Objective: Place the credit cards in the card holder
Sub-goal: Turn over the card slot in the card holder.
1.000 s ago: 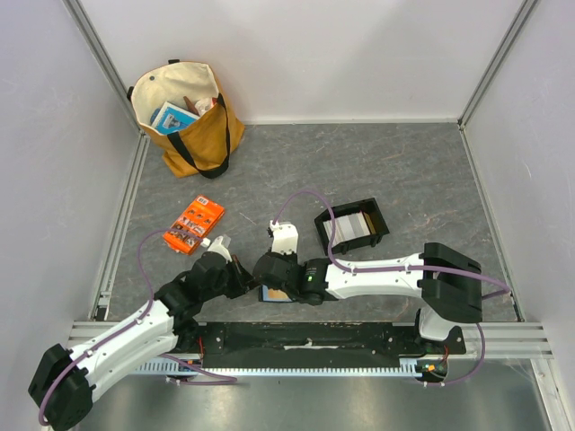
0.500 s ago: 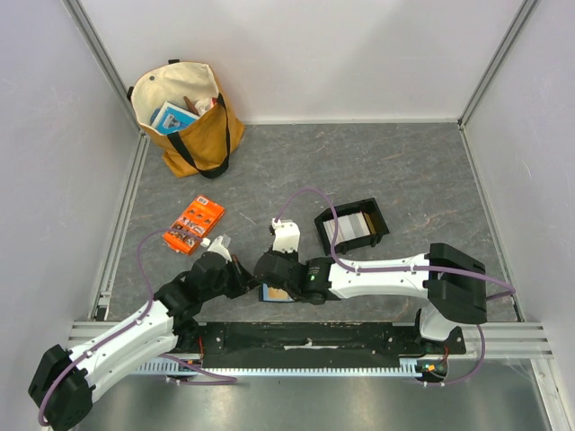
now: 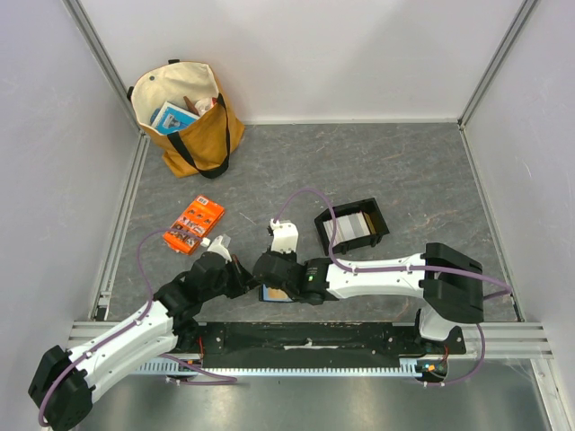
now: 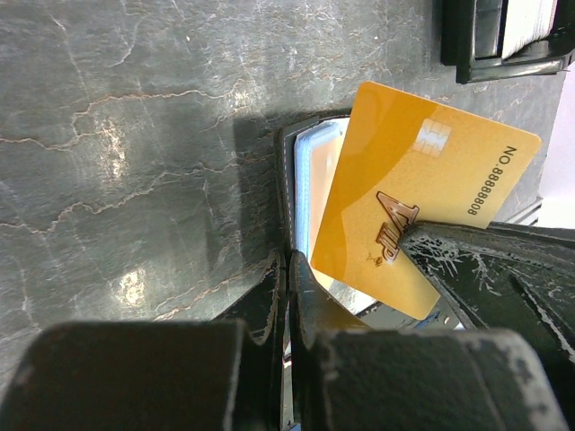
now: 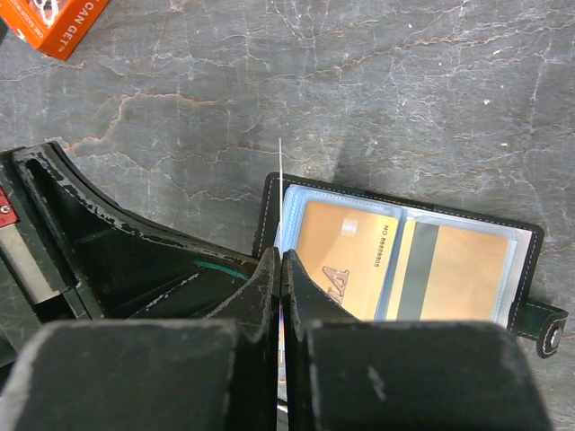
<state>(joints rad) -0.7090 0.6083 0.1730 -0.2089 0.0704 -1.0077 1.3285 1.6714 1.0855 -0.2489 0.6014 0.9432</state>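
An orange card (image 4: 422, 193) stands on edge, pinched in the right pincer (image 5: 281, 269), right over the open holder (image 5: 539, 321) lying under its fingertips. Two slotted cards (image 5: 346, 256) lie just right of those fingertips. The left pincer (image 4: 287, 269), pressed together, nips the holder's edge; a tray (image 4: 476, 54) lies beyond it.

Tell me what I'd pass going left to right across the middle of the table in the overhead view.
First the orange packet → the card holder, mostly hidden → the black tray.
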